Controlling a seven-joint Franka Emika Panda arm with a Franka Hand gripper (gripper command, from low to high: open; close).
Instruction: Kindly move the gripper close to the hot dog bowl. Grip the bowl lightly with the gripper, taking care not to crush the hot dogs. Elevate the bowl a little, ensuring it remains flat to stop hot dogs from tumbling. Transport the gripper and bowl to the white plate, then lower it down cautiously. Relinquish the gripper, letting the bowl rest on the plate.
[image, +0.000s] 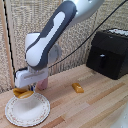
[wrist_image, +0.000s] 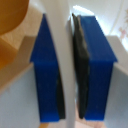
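My gripper (image: 28, 90) is at the exterior view's lower left, over the white plate (image: 35, 114). It is shut on the rim of the small white hot dog bowl (image: 23, 98), which is above or on the plate's far part; I cannot tell whether they touch. Yellow-orange hot dogs (image: 21, 92) show in the bowl. In the wrist view my gripper (wrist_image: 67, 70) has two blue fingers (wrist_image: 45, 75) pressed on the thin white bowl wall (wrist_image: 65, 35). The hot dogs (wrist_image: 12, 20) lie to one side.
A pink cup (image: 43, 83) stands just behind the gripper. An orange block (image: 77, 87) lies on the wooden table (image: 95, 105). A black appliance (image: 110, 52) stands at the back on the exterior view's right.
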